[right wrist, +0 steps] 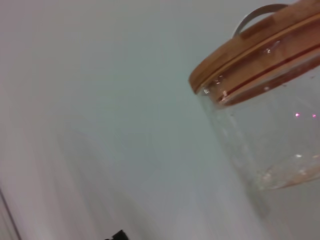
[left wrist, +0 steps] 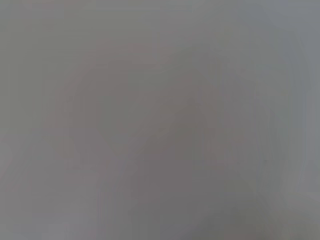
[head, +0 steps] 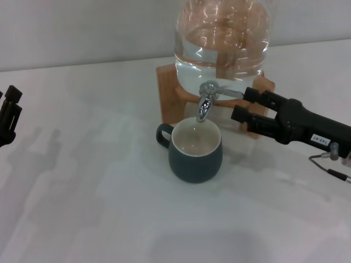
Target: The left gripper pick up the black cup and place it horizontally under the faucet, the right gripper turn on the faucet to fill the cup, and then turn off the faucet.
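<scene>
The black cup (head: 195, 152) stands upright on the white table, its loop handle pointing left, directly below the faucet (head: 204, 103). The chrome spout hangs over the cup's cream inside. The faucet's thin lever (head: 229, 92) points right toward my right gripper (head: 247, 105). That gripper is open, and its upper fingertip (head: 253, 95) is right at the lever's tip; whether they touch I cannot tell. My left gripper (head: 10, 112) sits at the far left edge, well away from the cup. The left wrist view shows only blank grey surface.
The large clear glass jar (head: 222, 41) holds water and rests on a wooden stand (head: 171, 93) behind the cup. The right wrist view shows the jar's upper wall (right wrist: 270, 135) and its wooden lid (right wrist: 250, 55) against a pale wall.
</scene>
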Robot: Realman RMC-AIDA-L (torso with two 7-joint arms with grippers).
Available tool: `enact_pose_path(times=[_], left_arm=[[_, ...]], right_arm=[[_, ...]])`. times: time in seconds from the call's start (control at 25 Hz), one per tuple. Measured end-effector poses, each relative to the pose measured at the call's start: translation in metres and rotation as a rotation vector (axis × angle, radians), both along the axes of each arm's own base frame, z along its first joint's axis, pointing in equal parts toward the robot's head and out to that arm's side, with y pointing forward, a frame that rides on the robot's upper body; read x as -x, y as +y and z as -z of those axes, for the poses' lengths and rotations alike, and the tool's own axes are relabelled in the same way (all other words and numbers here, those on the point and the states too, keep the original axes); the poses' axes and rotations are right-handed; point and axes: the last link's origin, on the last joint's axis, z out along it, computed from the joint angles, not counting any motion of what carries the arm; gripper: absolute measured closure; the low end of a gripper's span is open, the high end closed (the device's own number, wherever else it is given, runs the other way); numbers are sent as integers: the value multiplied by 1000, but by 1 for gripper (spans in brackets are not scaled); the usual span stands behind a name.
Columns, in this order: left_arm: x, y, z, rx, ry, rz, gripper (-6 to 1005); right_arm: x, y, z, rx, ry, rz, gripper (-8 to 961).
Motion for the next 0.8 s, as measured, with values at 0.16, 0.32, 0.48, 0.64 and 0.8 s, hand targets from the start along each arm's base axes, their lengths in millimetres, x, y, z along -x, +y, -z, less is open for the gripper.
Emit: enact_pose_path(times=[0.16, 0.32, 0.48, 0.64, 0.8], left_arm=[[2, -1, 0, -1, -1, -8, 552], [3, -2, 0, -1, -2, -12, 552], [4, -1, -1, -3, -2, -12, 552], [4, -2, -1, -4, -2, -13, 552], [2, -1, 0, 2, -1, -6, 552]], right_arm=[[7, -3, 6, 30, 5, -37, 111], [12, -4, 10, 47, -5, -66, 111], [11, -6, 10, 51, -7, -65, 111], [8, -7, 7, 31, -1, -51, 111], [5, -6, 4, 14, 0, -38, 111]])
